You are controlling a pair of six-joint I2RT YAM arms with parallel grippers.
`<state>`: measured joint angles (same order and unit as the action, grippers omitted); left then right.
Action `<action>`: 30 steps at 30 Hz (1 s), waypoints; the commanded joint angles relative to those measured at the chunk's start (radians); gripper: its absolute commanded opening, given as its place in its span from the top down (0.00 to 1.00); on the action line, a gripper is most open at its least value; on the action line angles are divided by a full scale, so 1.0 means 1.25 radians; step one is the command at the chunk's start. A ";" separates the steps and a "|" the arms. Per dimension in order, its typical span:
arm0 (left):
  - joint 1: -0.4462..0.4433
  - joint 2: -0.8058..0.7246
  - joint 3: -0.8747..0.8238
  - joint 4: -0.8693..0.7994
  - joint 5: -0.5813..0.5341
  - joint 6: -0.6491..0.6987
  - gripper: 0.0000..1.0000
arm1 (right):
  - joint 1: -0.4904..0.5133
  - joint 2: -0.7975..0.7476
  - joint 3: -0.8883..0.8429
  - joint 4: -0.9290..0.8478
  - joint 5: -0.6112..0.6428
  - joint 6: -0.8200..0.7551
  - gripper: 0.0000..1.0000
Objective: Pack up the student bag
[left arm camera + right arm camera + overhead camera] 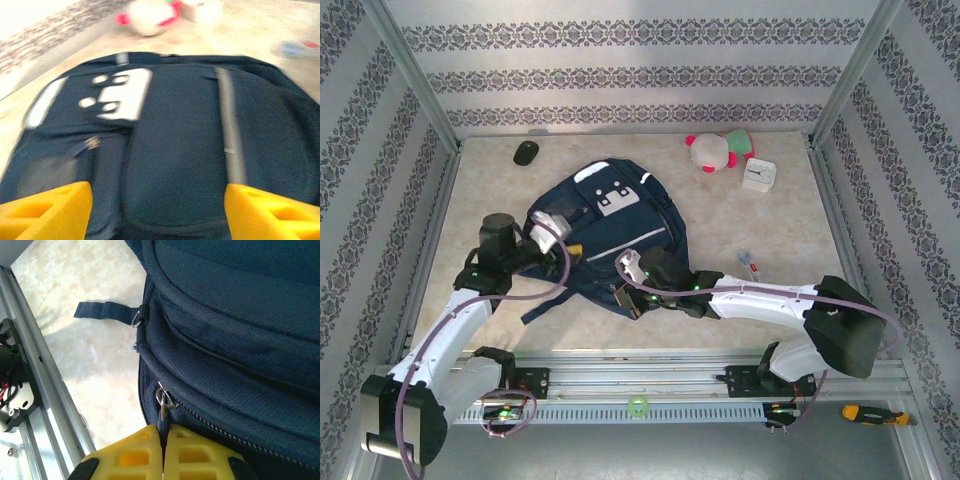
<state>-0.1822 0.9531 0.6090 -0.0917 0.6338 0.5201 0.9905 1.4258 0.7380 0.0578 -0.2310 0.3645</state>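
Yellow-fingered right gripper (pixel 163 450) is clamped on the zipper pull (pixel 162 411) of the student bag (pixel 610 232), which lies flat on the table (pixel 790 235). Left gripper (pixel 157 214) hovers above it, jaws apart. Likely unzipping; next, drag the pull along its track.

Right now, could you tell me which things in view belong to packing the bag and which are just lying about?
Job: student bag, its zipper pull in the right pincer; probably for packing: plush toy, white clock, black mouse, small red-and-blue bits.
Lying about: screwdriver, green ring.
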 commanded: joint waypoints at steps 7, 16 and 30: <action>-0.155 0.102 0.042 -0.152 -0.006 0.425 0.15 | -0.013 -0.010 0.028 0.015 -0.021 0.007 1.00; -0.184 0.202 0.035 -0.052 -0.032 0.466 0.11 | -0.019 -0.025 0.025 0.007 -0.021 0.010 1.00; -0.211 0.209 0.029 -0.013 0.076 0.307 1.00 | -0.018 -0.044 0.018 -0.093 0.175 0.050 1.00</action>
<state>-0.4328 1.2270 0.6365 -0.1307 0.6064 0.9836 0.9779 1.3830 0.7471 -0.0002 -0.1120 0.3988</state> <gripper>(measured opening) 0.080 0.042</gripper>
